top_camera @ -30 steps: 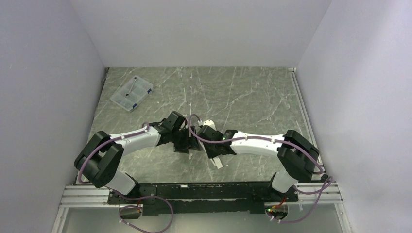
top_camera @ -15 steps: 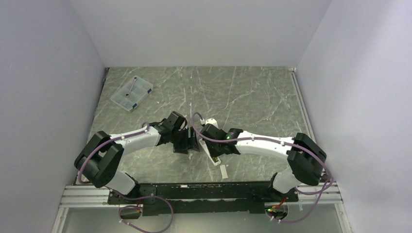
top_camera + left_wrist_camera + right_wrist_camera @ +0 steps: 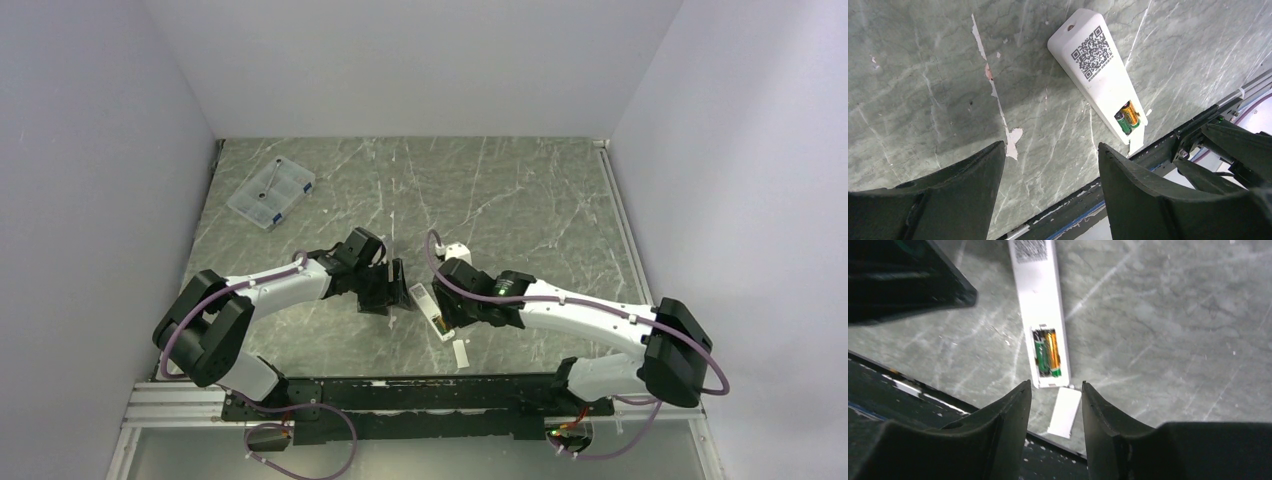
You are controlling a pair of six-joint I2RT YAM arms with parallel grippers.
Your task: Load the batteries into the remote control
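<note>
The batteries, one orange and one green, lie side by side in the open bay at one end of the remote control. The remote rests face down on the table between the two arms. The bay is uncovered, and the small white cover lies flat on the table just beside that end.

The likeliest trouble is a knock. A finger coming down for the cover could catch the remote's end and spin it. It could also jolt the batteries loose if they are not fully seated, which I cannot tell. The thin, flat cover may slide away rather than lift.

The right gripper hovers over the bay's end and the cover, fingers moderately parted, holding nothing. The left gripper is spread wide beside the remote, empty and touching nothing.
</note>
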